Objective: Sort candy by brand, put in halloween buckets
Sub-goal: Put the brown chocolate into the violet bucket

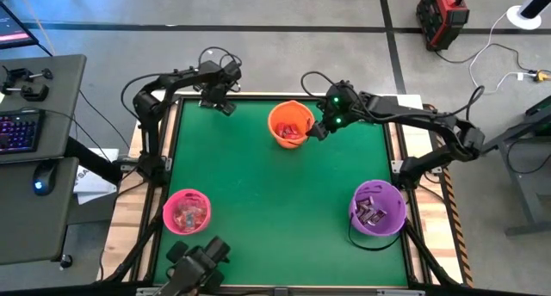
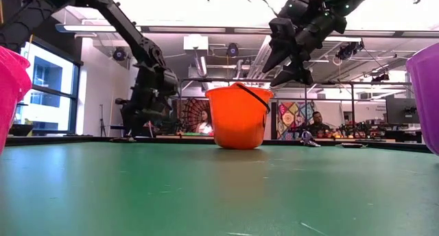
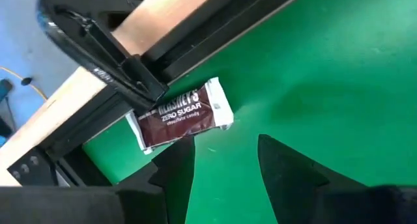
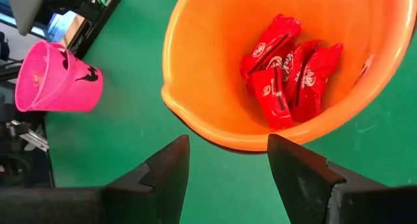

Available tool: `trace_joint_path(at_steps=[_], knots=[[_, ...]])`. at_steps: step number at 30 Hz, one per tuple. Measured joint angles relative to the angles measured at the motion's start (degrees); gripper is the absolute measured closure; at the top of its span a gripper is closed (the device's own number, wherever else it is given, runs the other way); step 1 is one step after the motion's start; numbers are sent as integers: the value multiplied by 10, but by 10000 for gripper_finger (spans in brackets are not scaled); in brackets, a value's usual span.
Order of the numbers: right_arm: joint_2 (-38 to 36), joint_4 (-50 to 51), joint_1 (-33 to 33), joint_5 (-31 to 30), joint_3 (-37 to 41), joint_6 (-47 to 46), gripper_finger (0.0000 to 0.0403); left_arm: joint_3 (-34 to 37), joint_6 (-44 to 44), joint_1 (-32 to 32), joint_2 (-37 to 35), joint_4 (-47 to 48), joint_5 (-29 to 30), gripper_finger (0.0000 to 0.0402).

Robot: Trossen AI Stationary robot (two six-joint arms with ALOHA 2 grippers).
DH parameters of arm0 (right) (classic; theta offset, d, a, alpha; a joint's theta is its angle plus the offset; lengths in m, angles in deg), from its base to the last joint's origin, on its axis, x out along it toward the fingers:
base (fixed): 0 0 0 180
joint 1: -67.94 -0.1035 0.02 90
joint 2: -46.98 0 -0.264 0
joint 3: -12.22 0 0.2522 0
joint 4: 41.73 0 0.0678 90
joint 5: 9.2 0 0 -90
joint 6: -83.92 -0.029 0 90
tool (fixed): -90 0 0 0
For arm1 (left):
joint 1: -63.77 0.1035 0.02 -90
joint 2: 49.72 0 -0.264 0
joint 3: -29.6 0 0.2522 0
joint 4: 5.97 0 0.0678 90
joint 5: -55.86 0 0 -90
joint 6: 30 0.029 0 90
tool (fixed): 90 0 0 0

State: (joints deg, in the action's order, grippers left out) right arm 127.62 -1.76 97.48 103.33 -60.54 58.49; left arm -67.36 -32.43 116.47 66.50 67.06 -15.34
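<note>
Low view — green table (image 2: 206,188), busy workshop behind.

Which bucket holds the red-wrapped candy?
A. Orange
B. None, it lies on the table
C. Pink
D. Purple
A: the right wrist view looks into the orange bucket, where several red candies lie on the bottom.

- Orange bucket (image 4: 215,113): smooth, glossy plastic.
- Red candy wrappers (image 4: 287,71): shiny, crinkled foil.
- Table top (image 1: 258,184): smooth, hard green surface.
- Table edge (image 3: 71,100), upper left: bare wood.
</note>
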Motion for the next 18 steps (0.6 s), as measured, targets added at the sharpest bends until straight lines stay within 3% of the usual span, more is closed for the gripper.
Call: trace_joint_path(at_steps=[14,18], knots=[[0,-12,-1,-34,0,-23,203,-1,29,3,40,-35,43,248],[0,-13,-2,-49,0,-31,203,-1,58,2,40,-35,44,286]])
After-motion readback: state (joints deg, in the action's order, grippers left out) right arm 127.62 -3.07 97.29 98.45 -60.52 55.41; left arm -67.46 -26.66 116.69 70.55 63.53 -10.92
